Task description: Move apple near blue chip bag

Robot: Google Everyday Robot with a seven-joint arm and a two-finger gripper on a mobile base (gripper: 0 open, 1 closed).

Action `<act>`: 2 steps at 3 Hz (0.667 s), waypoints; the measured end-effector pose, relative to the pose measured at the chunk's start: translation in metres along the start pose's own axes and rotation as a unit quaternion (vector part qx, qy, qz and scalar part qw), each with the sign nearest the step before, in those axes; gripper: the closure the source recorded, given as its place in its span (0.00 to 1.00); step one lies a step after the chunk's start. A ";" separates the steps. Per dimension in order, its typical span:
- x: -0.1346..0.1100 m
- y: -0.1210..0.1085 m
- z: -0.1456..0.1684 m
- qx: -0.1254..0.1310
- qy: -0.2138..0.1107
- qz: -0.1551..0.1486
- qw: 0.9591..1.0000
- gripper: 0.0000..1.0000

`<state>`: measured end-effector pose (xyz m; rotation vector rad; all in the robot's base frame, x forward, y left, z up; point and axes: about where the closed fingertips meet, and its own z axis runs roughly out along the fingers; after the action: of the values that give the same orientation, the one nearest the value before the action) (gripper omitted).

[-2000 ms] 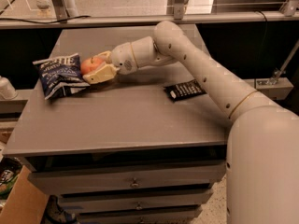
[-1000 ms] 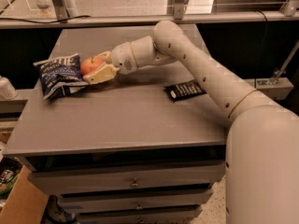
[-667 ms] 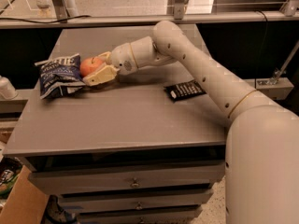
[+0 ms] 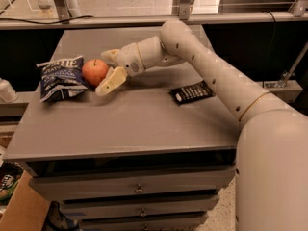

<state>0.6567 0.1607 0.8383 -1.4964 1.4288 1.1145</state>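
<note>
at left edge of tabletop [image 4: 125,124]: apple [image 4: 95,71] just beside blue chip bag [image 4: 61,77]. right of apple: gripper [image 4: 108,69], jaws spread.

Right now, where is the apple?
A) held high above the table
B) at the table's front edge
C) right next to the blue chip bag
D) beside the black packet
C: the apple sits on the table right beside the blue chip bag, with the open gripper at its right side.

Grey drawer cabinet [image 4: 134,124], metal shelf rail [image 4: 144,19] behind, speckled floor [image 4: 225,211], cardboard box [image 4: 21,213] lower left.
</note>
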 end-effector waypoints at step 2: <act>0.002 -0.018 -0.078 0.103 0.010 -0.005 0.995 0.00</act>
<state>0.6809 0.0884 0.8609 -1.3697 1.5008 0.9174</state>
